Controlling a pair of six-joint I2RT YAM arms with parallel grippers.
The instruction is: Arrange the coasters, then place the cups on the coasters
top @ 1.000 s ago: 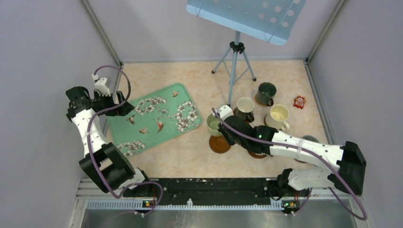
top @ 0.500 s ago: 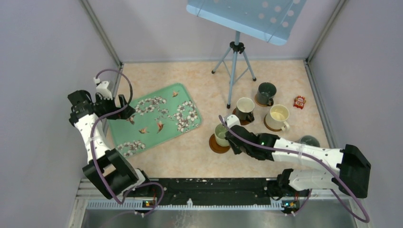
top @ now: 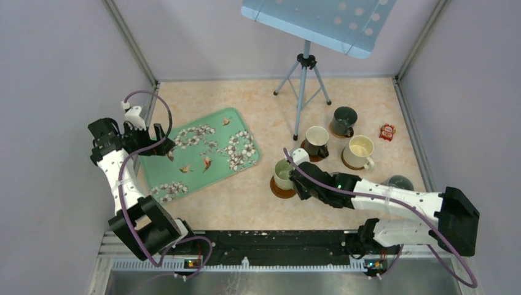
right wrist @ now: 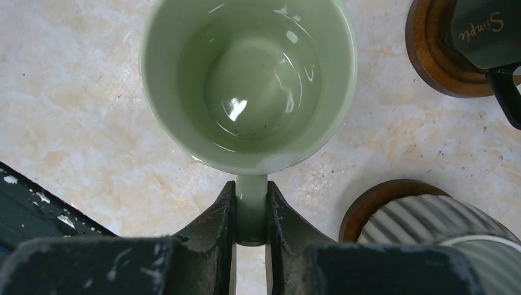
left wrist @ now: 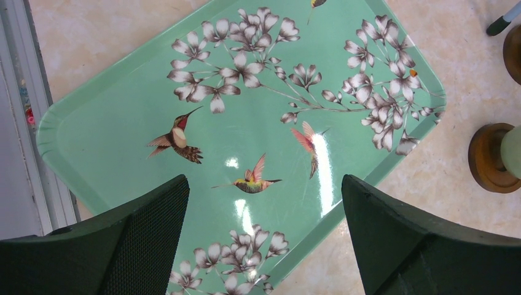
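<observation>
My right gripper [right wrist: 250,212] is shut on the handle of the pale green cup [right wrist: 249,80]. In the top view this cup [top: 284,173] stands over a brown coaster [top: 282,188]; I cannot tell if it rests on it. A ribbed grey cup [right wrist: 433,222] sits on a coaster [right wrist: 375,198] just right of my fingers. A dark cup [top: 317,140], a dark green cup [top: 344,119] and a cream cup [top: 359,150] each sit on coasters farther back. A grey-blue cup [top: 400,182] shows beside my right arm. My left gripper [left wrist: 264,181] hangs open over the tray.
A green floral tray [top: 199,153] lies at the left of the table. A tripod [top: 304,80] stands at the back, one leg ending near the dark cup. A small red packet [top: 387,131] lies at the far right. Walls enclose the table on three sides.
My right gripper carried the pale green cup down and slightly right, onto the spot above the near coaster, then slowed. The left arm shifted a little.
</observation>
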